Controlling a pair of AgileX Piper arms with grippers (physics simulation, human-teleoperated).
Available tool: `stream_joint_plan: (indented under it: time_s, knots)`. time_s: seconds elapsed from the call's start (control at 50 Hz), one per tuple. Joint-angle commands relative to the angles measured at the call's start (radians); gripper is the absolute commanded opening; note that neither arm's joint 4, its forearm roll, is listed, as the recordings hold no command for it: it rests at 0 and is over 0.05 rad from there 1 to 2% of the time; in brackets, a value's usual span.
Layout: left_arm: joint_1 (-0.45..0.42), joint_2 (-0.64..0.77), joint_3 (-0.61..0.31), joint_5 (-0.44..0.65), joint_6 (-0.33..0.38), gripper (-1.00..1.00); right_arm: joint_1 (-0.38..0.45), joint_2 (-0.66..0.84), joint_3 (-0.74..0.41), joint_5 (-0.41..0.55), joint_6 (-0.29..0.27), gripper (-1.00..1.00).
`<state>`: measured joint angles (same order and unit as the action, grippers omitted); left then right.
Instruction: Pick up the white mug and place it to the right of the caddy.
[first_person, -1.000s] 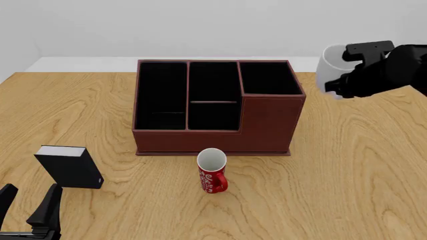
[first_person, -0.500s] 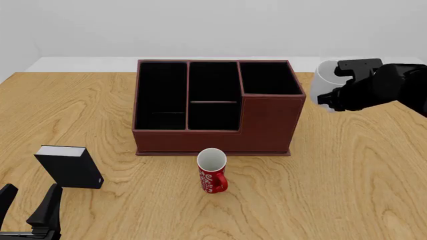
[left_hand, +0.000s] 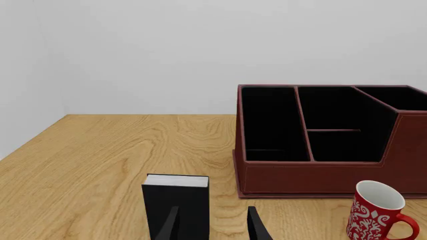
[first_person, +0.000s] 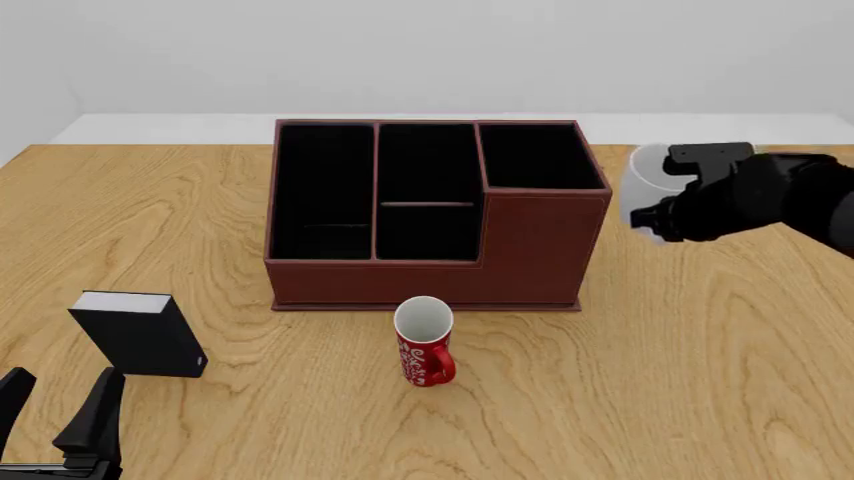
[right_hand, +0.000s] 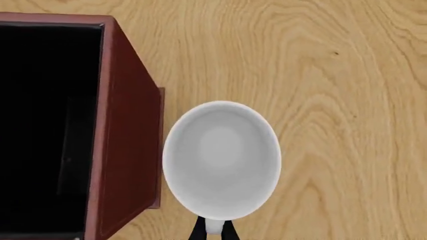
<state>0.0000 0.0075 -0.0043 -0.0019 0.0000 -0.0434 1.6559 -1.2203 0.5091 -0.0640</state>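
The white mug (first_person: 646, 178) hangs upright just right of the caddy (first_person: 427, 215), with my right gripper (first_person: 665, 203) shut on its handle. Seen from above in the right wrist view, the white mug (right_hand: 221, 159) is a small gap away from the caddy's side wall (right_hand: 127, 135), and the right gripper (right_hand: 213, 231) pinches its handle. Whether the mug's base touches the table I cannot tell. My left gripper (first_person: 56, 418) rests open at the front left corner, and in the left wrist view the left gripper (left_hand: 212, 227) holds nothing.
A red mug (first_person: 424, 342) with white lettering stands in front of the caddy's middle. A small black box (first_person: 138, 333) with a white top stands at the front left, close ahead of the left gripper. The table's far edge (first_person: 747, 118) runs behind the caddy.
My right gripper has come down and slightly left with the white mug, closer to the caddy's right side. The left arm has stayed still.
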Motion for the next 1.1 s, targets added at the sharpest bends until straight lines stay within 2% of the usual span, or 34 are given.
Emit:
stream_joint_plan:
  time_s: [0.02, 1.1]
  knots:
    - [0.000, 0.000, 0.000, 0.000, 0.000, 1.00, 0.007, 0.016, 0.024, -0.028, 0.018, -1.00]
    - [0.000, 0.000, 0.000, 0.000, 0.000, 1.00, 0.036, 0.128, 0.093, -0.125, 0.048, -1.00]
